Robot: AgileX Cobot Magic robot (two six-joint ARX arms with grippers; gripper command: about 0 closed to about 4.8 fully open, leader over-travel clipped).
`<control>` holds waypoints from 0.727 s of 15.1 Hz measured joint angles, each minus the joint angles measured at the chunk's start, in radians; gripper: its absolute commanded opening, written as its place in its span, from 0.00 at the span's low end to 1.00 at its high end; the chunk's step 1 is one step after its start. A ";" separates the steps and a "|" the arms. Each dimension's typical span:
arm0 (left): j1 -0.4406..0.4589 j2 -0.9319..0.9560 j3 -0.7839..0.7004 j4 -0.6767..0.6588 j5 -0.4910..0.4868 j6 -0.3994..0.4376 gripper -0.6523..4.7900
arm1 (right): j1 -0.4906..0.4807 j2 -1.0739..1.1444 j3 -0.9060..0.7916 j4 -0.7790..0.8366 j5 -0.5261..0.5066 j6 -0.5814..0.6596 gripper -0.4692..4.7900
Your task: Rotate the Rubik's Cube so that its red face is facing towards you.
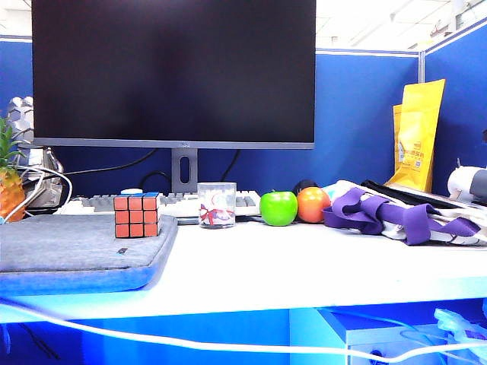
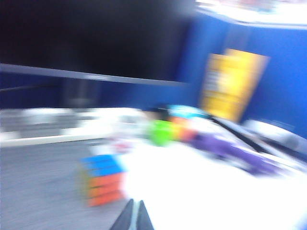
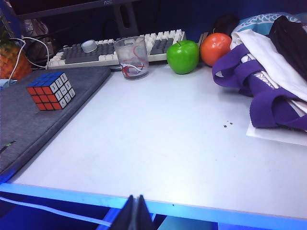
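The Rubik's Cube (image 1: 137, 215) sits near the right-hand corner of a grey felt mat (image 1: 68, 251) on the white desk (image 1: 304, 266), in front of the keyboard (image 1: 99, 203) and below the big dark monitor (image 1: 173, 72). In the exterior view the side turned to the camera is nine reddish-orange squares split by black lines, with a thin strip of blue showing on top. The right wrist view shows three sides at once: blue on top, red-orange on one side and white on the side next to it (image 3: 50, 90). In the left wrist view the cube (image 2: 103, 179) is heavily blurred, only a blue top over orange bands readable. Beside the mat stands a clear glass cup (image 1: 217, 204), then a green apple (image 1: 278, 207) and an orange (image 1: 313, 204), and further right a purple and white cloth bag (image 1: 403, 217). Neither gripper touches the cube. The left gripper (image 2: 134, 218) hovers well above the level of the mat, its fingertips pressed together with nothing between them. The right gripper (image 3: 135, 213) hangs over the front edge of the desk, well apart from the cube, its fingertips likewise together and empty.
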 measured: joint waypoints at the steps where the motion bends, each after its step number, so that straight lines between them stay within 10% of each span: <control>1: 0.000 0.000 0.004 0.016 0.053 -0.023 0.11 | 0.000 0.000 0.000 0.001 0.000 0.000 0.08; 7: 0.000 0.094 0.246 -0.060 -0.144 0.039 0.11 | 0.000 0.000 0.003 0.254 -0.054 0.046 0.08; 11: 0.000 0.538 0.610 -0.179 -0.081 0.078 0.12 | -0.001 0.029 0.199 0.248 -0.076 0.033 0.08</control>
